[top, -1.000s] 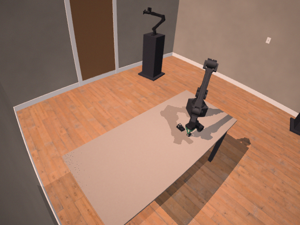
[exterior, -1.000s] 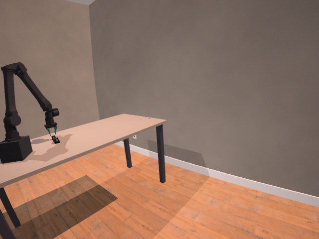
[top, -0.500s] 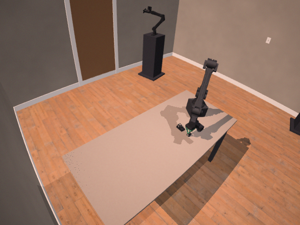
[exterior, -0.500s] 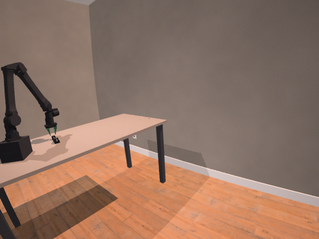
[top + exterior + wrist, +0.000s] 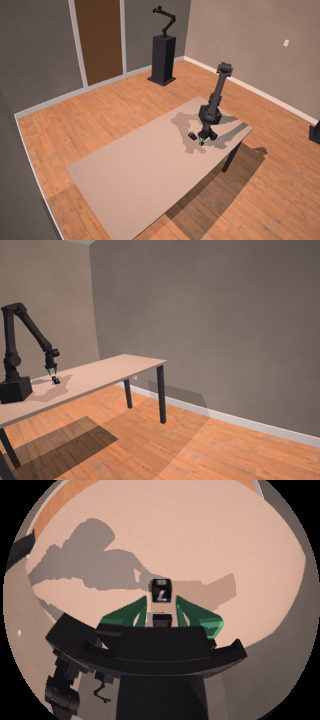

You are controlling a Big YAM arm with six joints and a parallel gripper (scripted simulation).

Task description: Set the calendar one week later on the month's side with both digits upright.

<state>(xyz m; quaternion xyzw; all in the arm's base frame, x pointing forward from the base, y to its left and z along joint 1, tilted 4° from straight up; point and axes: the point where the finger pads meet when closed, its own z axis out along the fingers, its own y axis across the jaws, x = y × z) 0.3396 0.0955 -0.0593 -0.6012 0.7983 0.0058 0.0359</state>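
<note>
The calendar [image 5: 192, 135] is a small black tray holding dark cubes, and it sits on the tan table close to the arm's base. It also shows in the exterior view [image 5: 55, 380] and in the wrist view [image 5: 160, 590], just beyond the fingertips. The digits and the month name are too small to read in the top and exterior views. My gripper [image 5: 201, 142] has green fingers that point down. It hovers a little above and beside the calendar in the exterior view [image 5: 51, 373]. In the wrist view the gripper [image 5: 160, 615] stands partly open with nothing held between the fingers.
The arm's black base [image 5: 209, 116] stands on the table right behind the calendar, near the table's far right corner. The table edge [image 5: 232, 144] runs close by on the right. A second arm on a black pedestal [image 5: 162, 59] stands on the floor far off.
</note>
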